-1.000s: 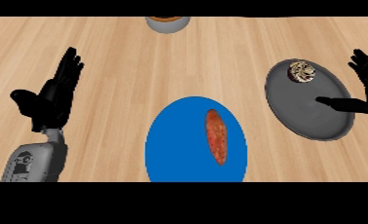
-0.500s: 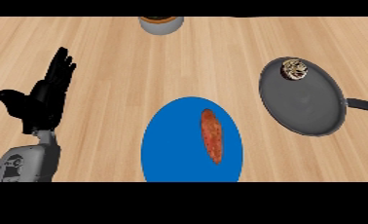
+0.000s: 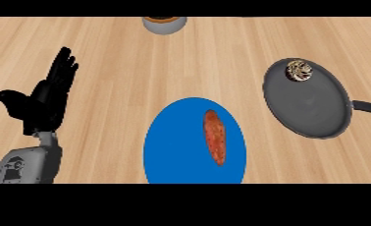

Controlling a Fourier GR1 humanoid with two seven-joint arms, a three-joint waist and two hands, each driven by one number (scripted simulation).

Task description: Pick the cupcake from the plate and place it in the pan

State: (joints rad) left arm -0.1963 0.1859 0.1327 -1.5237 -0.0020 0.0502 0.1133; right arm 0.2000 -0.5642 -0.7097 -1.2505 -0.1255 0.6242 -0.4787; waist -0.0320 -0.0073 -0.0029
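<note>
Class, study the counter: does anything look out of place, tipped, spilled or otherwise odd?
Nothing is spilled or damaged. The cupcake sits in the grey pan, near its far rim, while the blue plate holds only a sweet potato. The left hand rests open at the view's left.

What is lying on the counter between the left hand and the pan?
In the head view, the blue plate with a sweet potato lies between the left hand and the pan.
</note>
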